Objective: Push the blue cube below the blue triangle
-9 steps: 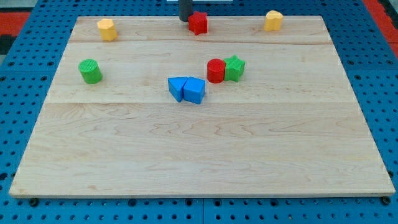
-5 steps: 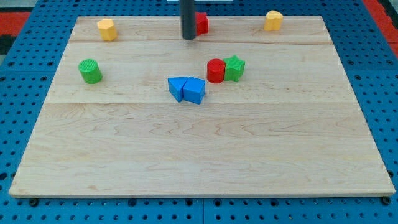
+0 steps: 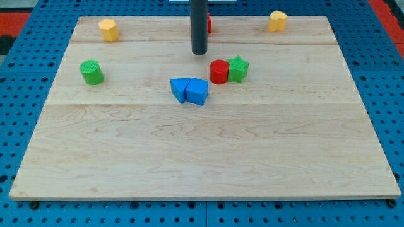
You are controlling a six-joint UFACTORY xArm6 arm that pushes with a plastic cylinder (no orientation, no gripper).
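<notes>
The rod comes straight down from the view's top, and my tip (image 3: 199, 53) sits on the board (image 3: 202, 157) above the blue pair, well apart from them and a little to the view's left of the red cylinder (image 3: 218, 71). There is no claw on this arm (only the plain dark rod), so it is neither wide nor narrow and holds nothing.

The blue cube (image 3: 197, 92) lies near the middle of the board, touching the blue triangle (image 3: 180, 89), which is on its left side in the view. The two sit side by side at about the same height, the cube not under the triangle.

To the view's right of my tip, the red cylinder stands pressed against a green star (image 3: 238, 69), the star on the right. A red block (image 3: 207, 24) peeks out from behind the rod near the top edge; its shape is mostly hidden. A yellow block (image 3: 108, 29) sits at the top left and another yellow block (image 3: 276, 21) at the top right (the left one looks faceted, the right one rounded, though I cannot make out their exact shapes). A green cylinder (image 3: 92, 72) stands alone towards the left edge, far from everything else.
</notes>
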